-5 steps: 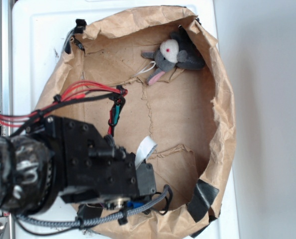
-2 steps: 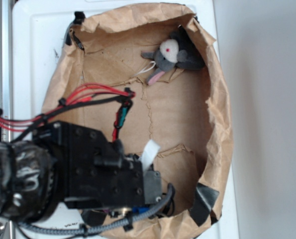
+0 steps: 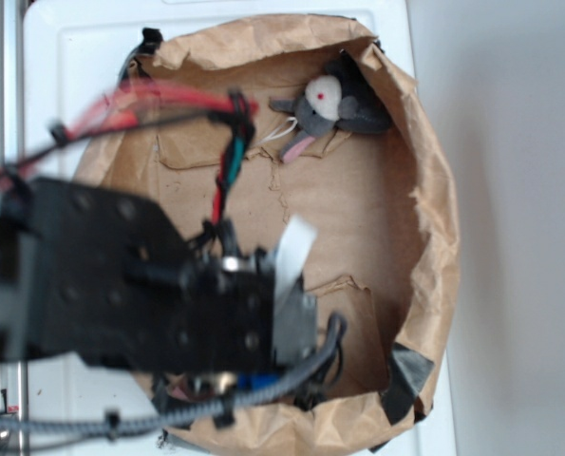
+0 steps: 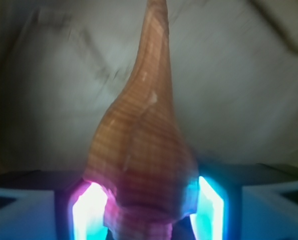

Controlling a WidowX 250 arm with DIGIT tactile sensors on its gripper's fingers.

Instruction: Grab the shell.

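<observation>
In the wrist view the glossy orange-brown shell (image 4: 138,145) fills the middle, its bulbous end low between my fingers and its pointed tip running off the top edge. My gripper (image 4: 146,207) is shut on the shell's wide end. The glowing pads (image 4: 88,212) press against both of its sides. Blurred brown paper lies behind it. In the exterior view my black arm and wrist (image 3: 168,304) hang over the lower left of the paper bag, blurred by motion. They hide the jaws and the shell.
A grey plush toy (image 3: 334,104) with a white face and pink-lined ear lies at the bag's far upper side. The crumpled brown paper bag rim (image 3: 434,237) rings the area, patched with black tape (image 3: 405,375). Red and black cables (image 3: 168,100) trail over the bag.
My arm has come toward the camera and looks larger and blurred. Its cables have swung toward the top of the frame. The plush toy has not moved.
</observation>
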